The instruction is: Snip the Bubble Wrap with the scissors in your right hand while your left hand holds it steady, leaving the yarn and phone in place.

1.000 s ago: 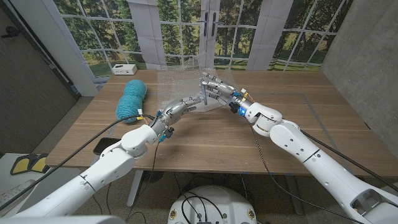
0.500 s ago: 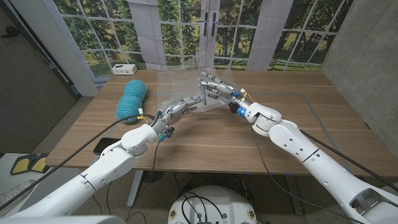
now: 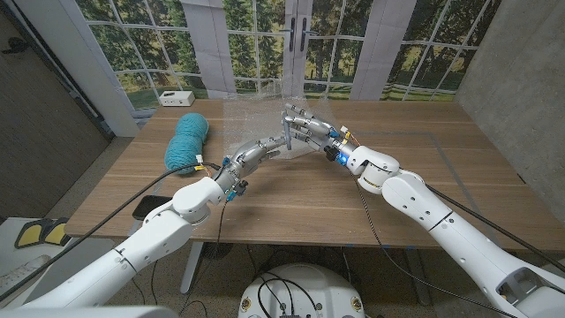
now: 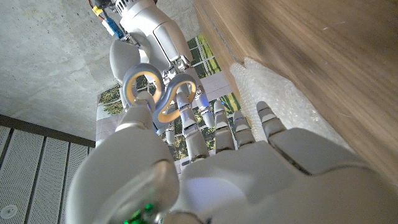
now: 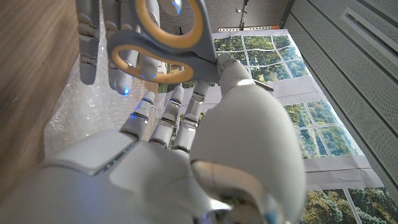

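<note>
Clear bubble wrap (image 3: 252,119) lies mid-table at the far side, running away from me. My left hand (image 3: 256,152), fingers stretched out, hovers by its near edge. My right hand (image 3: 305,128) grips the scissors (image 3: 289,132) just beside, blades pointing away from the sheet.

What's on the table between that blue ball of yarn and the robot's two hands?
In the head view, the clear bubble wrap lies between the yarn and the right hand holding scissors; the left hand hovers near it.
</note>
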